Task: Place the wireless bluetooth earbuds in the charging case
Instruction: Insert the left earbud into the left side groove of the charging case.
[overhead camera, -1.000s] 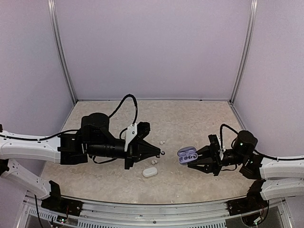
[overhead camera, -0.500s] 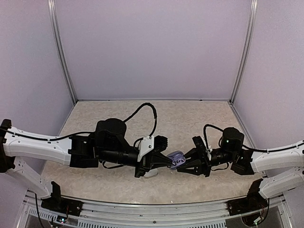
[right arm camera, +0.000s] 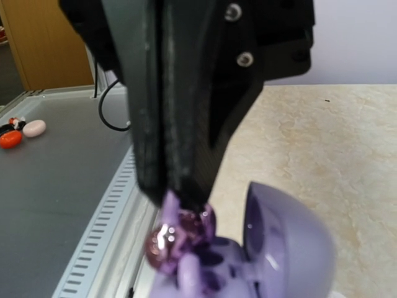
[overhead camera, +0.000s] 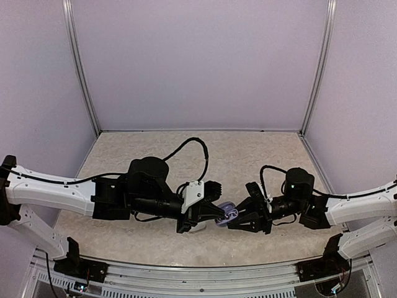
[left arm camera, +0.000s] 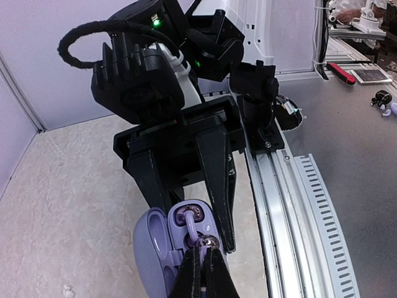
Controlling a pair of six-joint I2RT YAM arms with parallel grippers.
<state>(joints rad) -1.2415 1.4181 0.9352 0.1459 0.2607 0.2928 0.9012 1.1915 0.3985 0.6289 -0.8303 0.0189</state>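
Note:
An open purple charging case is held above the table between the fingers of my right gripper; it also shows in the top view and the right wrist view. My left gripper is shut on a dark shiny earbud and holds it right at the case's near socket. In the right wrist view the left gripper's fingers come down from above with the earbud at their tips. Another earbud sits in the case's other socket.
A white pebble-shaped case lies on the table, partly hidden under the left gripper. A small cream bit lies on the table to the left. The metal rail runs along the table's front edge.
Both arms have moved toward the middle. The right gripper brought the purple case left, and the left gripper brought the dark earbud right, onto the open case.

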